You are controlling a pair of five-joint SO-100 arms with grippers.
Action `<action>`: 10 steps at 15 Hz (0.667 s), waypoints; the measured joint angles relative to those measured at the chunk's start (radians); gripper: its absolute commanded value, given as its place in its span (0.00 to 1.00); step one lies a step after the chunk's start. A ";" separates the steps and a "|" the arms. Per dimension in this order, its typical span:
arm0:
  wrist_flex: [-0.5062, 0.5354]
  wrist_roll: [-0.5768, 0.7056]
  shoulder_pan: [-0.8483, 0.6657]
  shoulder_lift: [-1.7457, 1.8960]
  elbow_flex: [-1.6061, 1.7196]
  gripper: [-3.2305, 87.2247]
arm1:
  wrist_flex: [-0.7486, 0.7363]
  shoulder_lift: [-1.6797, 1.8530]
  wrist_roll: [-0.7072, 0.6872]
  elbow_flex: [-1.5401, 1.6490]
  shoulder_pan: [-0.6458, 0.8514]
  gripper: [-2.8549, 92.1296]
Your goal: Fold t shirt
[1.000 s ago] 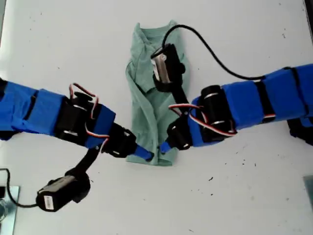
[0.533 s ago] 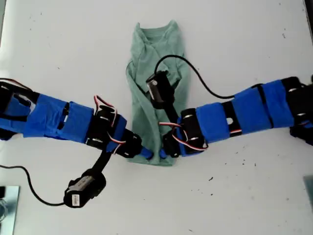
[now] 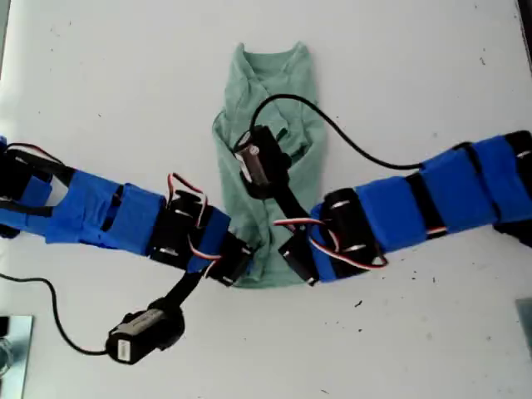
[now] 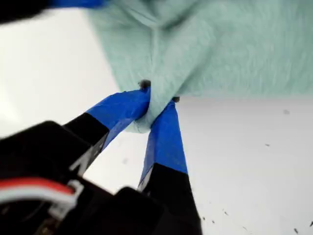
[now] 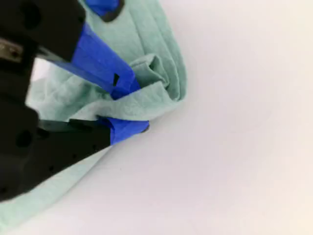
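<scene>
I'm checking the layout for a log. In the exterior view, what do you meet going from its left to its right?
An arm reaching in from the exterior view's left → the t shirt in the middle, both grippers pinching its lower hem → another arm from the right.

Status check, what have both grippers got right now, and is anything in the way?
My first gripper shut on the t shirt hem. My second gripper shut on the hem too. Shirt folded to a narrow strip on the table. Nothing blocking.
</scene>
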 measured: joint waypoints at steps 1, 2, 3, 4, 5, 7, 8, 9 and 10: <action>-0.009 0.020 0.034 0.034 -0.014 0.03 | -0.003 0.081 -0.023 0.012 -0.029 0.03; -0.018 0.032 0.057 0.066 -0.020 0.03 | -0.008 0.130 -0.029 0.035 -0.049 0.03; -0.029 0.043 0.067 0.091 -0.020 0.03 | -0.009 0.140 -0.029 0.057 -0.051 0.03; -0.029 0.057 0.063 0.114 -0.020 0.03 | -0.011 0.140 -0.029 0.080 -0.032 0.03; -0.026 0.074 0.044 0.146 -0.018 0.03 | -0.011 0.153 -0.029 0.112 0.000 0.03; -0.015 0.118 -0.049 0.227 0.008 0.03 | -0.012 0.170 -0.051 0.147 0.127 0.03; 0.006 0.149 -0.127 0.252 0.009 0.03 | -0.015 0.179 -0.080 0.161 0.209 0.03; 0.028 0.184 -0.215 0.258 0.009 0.03 | -0.025 0.193 -0.110 0.175 0.293 0.03; 0.041 0.219 -0.298 0.258 0.009 0.03 | -0.046 0.206 -0.138 0.199 0.376 0.03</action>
